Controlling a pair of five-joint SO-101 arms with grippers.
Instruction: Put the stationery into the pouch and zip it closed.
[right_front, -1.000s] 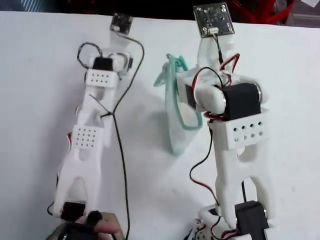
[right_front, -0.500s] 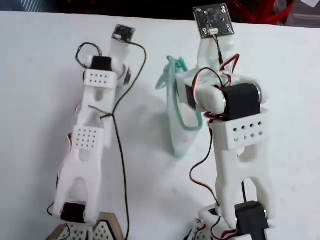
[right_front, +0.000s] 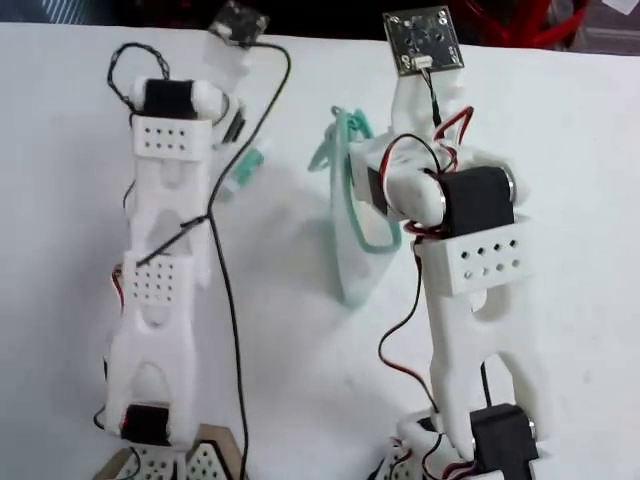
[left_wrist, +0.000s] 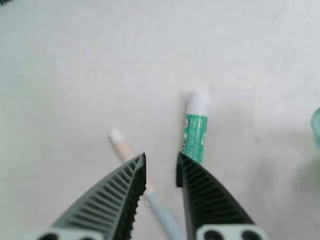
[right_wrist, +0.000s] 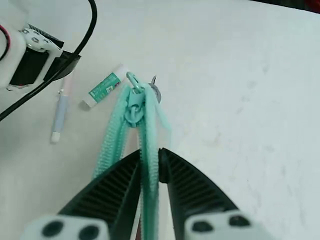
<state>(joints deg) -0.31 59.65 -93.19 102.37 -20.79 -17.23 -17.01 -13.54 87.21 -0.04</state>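
Observation:
A teal pouch (right_front: 352, 270) lies on the white table between the two arms, its zipper pull (right_wrist: 134, 95) at the far end. My right gripper (right_wrist: 150, 155) is shut on the pouch's zipper edge (right_wrist: 148, 130). A green and white glue stick (left_wrist: 196, 131) and a pale pen (left_wrist: 121, 144) lie side by side to the left of the pouch. My left gripper (left_wrist: 161, 165) hangs open just above them, with the pen's body running under the gap between its fingers and the glue stick (right_front: 247, 168) beside one fingertip. From the right wrist, glue stick (right_wrist: 104, 90) and pen (right_wrist: 60, 112) lie next to the pouch's end.
A black cable (right_front: 225, 290) trails along the left arm down the table. The table's far edge (right_front: 300, 38) runs just beyond both wrists, with dark clutter behind it. A wooden arm base (right_front: 170, 462) sits at the near left edge.
The left arm has stretched farther toward the table's far edge, uncovering the glue stick in the high view. A hand near the left arm's base is gone. The right arm has kept still.

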